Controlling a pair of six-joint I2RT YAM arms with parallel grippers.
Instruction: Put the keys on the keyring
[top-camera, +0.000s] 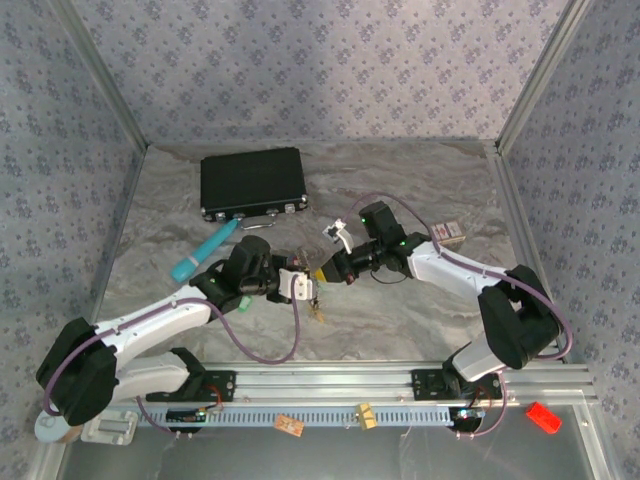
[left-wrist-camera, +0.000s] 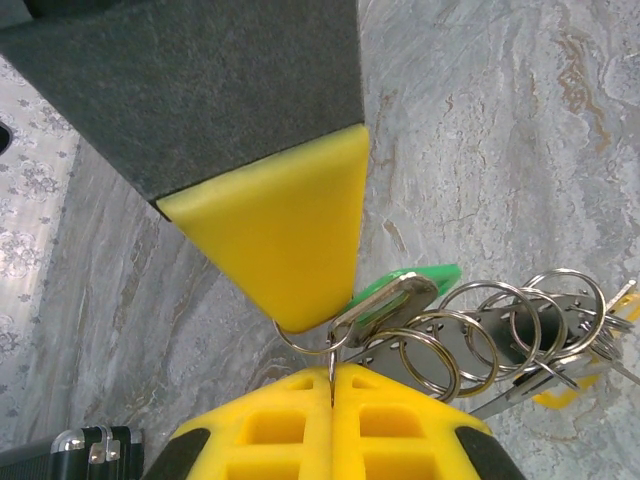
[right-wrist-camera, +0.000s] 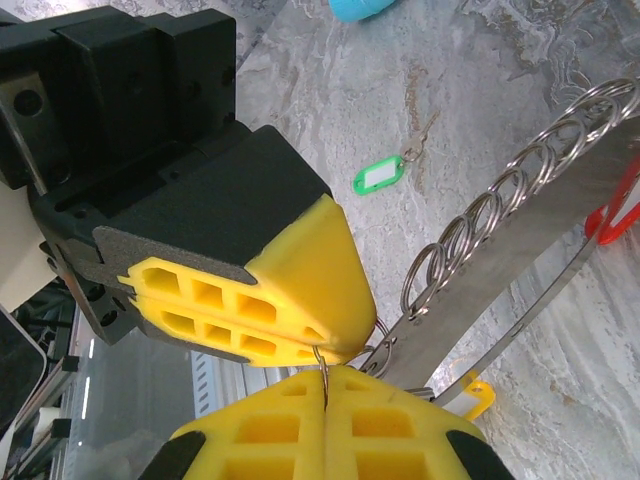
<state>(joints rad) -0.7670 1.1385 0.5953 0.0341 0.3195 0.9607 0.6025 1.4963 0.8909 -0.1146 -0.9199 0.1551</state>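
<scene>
The overhead camera sits high behind the arm bases, looking down and forward across the whole counter (top-camera: 420, 200) from far off, with the left hand (top-camera: 303, 289) and right hand (top-camera: 329, 271) small at centre. Each wrist camera rides just behind its own fingers, looking along them, very close. The two wrist views face each other and share the keyring (left-wrist-camera: 296, 337) pinched where the hands meet.

"How many arms over the table?"
"Two: left arm (top-camera: 160, 322), right arm (top-camera: 450, 268)."
"And around them?"
"One black case (top-camera: 253, 183), one teal tube (top-camera: 203, 252), one small box (top-camera: 449, 235)."
"Keys?"
"Three counted from the right wrist view: green key (right-wrist-camera: 377, 178), yellow key (right-wrist-camera: 475, 392), red key (right-wrist-camera: 618, 205). One keyring (left-wrist-camera: 297, 341), one metal strip (right-wrist-camera: 530, 240); its rings (right-wrist-camera: 470, 225) overlap, past counting."
</scene>
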